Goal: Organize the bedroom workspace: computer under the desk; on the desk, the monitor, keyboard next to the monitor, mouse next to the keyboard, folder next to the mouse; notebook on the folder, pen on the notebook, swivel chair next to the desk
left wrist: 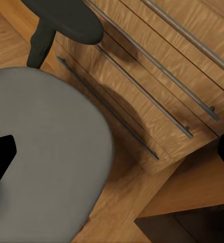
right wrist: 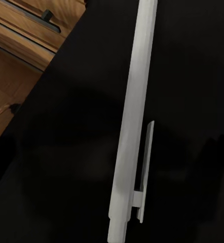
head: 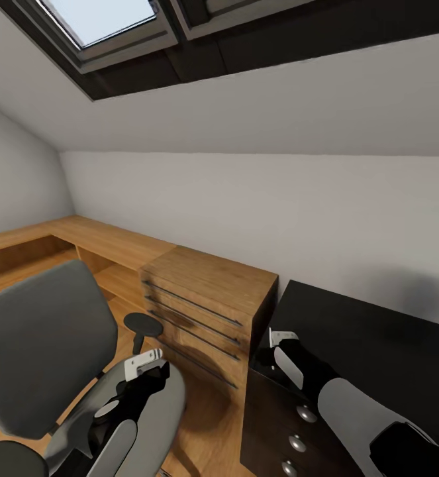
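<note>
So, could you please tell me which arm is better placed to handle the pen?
The right: its wrist view looks onto the pen against the black desk, while the left fingers hang by the chair.

No legible text, labels, brands, numbers or signs anywhere. Desk [head: 378, 331], wooden drawer cabinet [head: 206, 298] and swivel chair [head: 40, 344] surfaces all plain, unmarked.
</note>
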Motion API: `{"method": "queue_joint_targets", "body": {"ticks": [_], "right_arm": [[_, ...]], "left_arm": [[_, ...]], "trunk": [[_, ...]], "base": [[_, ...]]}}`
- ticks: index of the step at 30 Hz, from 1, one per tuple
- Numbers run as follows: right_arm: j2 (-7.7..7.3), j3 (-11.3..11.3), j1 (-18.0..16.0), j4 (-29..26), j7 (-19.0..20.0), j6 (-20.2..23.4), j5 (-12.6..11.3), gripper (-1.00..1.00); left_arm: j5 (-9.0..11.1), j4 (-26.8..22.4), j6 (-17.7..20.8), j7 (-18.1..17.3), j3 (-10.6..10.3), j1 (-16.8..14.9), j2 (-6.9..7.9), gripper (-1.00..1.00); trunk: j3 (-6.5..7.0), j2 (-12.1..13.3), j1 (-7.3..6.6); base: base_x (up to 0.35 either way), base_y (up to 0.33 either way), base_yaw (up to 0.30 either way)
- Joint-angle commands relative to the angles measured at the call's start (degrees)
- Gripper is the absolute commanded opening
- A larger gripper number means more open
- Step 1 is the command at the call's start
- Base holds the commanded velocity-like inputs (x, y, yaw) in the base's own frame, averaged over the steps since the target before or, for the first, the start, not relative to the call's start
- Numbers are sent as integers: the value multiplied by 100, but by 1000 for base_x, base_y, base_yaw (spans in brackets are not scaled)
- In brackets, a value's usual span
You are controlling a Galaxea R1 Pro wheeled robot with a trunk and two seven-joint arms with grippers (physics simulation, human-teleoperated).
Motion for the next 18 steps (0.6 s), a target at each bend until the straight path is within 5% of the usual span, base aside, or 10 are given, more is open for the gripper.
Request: {"method": "queue_joint_targets", "body": {"ticks": [1,10,11,18], "right_arm": [[-5,32,-1,66,-35,-7,-172,100],[-5,32,-1,59,-44,-5,-170,100],[-5,36,-1,58,-45,-4,-167,-100],[-5,38,-1,53,-47,-4,-163,-100]], "left_arm": [[36,-8,11,48,-12,-8,5,100],[36,-9,11,48,-13,-9,5,100],[36,-9,11,48,-13,-5,5,100],[36,-9,11,48,-13,-9,5,100]], "trunk": [[-8,-2,1],[-8,-2,1],[-8,-2,1],[-8,-2,1]], "base": [[0,0,0],[0,0,0],[0,0,0],[0,0,0]]}}
